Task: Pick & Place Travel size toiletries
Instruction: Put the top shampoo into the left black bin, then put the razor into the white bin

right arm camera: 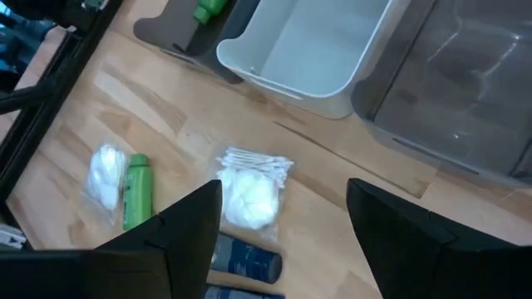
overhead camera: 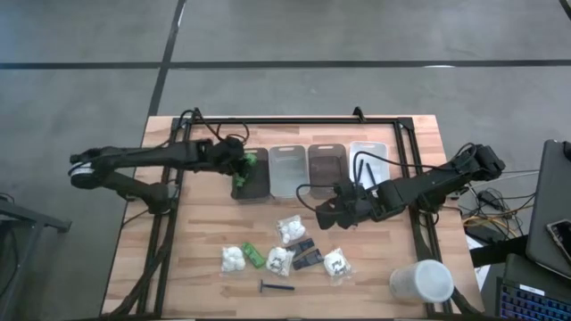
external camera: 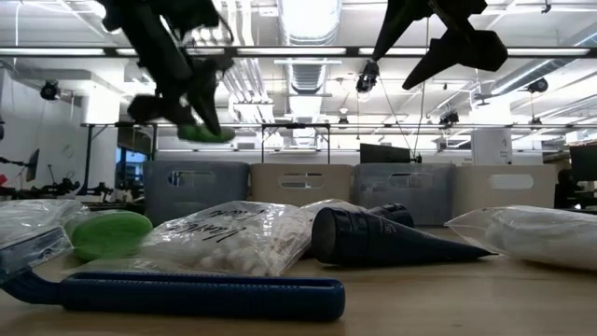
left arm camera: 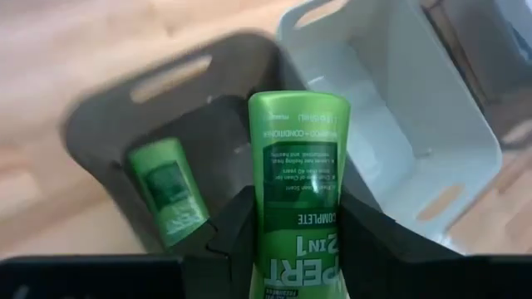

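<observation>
My left gripper [overhead camera: 247,163] is shut on a bright green bottle [left arm camera: 297,166] above the dark leftmost bin [overhead camera: 252,185]; the low view shows this gripper [external camera: 201,126] high over the table. A second green bottle [left arm camera: 166,193] lies inside that bin. My right gripper [overhead camera: 332,214] hangs open over the table's middle, above a packet of white puffs [right arm camera: 249,189]. Near the front edge lie more puff packets [overhead camera: 234,259], another green bottle [overhead camera: 252,257], dark blue tubes [overhead camera: 305,251] and a dark razor [overhead camera: 277,287]. My left gripper pinches the green bottle's two long sides [left arm camera: 268,241] between its two fingers [left arm camera: 233,237], on the half nearer the wrist. The fingers slant downward and lie along the bottle, whose free end sticks out past them. The bottle hangs clear above the dark bin.
Four bins stand in a row at the far side: dark, clear [overhead camera: 287,169], brown [overhead camera: 326,168] and white [overhead camera: 370,159]. A large white cup [overhead camera: 421,281] lies at the front right. A black frame [overhead camera: 406,169] runs around the work area.
</observation>
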You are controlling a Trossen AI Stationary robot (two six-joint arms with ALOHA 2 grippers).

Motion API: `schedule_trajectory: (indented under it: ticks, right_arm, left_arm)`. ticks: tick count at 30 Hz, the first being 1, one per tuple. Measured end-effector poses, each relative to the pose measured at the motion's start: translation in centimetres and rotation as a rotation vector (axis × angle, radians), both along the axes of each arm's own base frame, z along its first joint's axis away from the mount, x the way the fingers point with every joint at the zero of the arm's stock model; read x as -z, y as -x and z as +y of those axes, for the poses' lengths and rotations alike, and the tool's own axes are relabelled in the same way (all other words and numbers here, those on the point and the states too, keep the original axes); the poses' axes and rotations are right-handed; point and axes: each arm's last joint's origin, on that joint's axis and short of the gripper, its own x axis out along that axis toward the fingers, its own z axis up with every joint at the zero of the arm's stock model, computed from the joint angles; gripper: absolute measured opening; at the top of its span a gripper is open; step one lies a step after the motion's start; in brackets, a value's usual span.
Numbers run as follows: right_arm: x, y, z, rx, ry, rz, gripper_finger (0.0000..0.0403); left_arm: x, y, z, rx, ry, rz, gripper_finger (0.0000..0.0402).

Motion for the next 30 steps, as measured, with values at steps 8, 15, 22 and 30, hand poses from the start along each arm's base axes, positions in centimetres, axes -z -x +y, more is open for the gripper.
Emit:
schedule_trajectory:
  ticks: [8,15,22,30]
  right_arm:
    - [0.0,0.0,0.1,0.007,-0.009,-0.004,0.0253]
    - [0.0,0.0,0.1,-0.001,-0.004,-0.002,0.0275]
    - [0.0,0.0,0.1,-0.051,0.024,0.015,0.0298]
    - [0.0,0.1,0.5,-0.120,0.005,0.037,0.0323]
  left_arm:
    - [3.1,-0.3,0.7,-0.164,0.081,-0.143,0.0193]
    - [3.1,-0.1,0.2,-0.066,0.162,-0.144,0.0235]
    - [-1.5,-0.2,-2.3,0.431,0.054,-0.304,0.0234]
    - [-3.3,0.3,-8.8,0.743,-0.019,-0.377,0.0234]
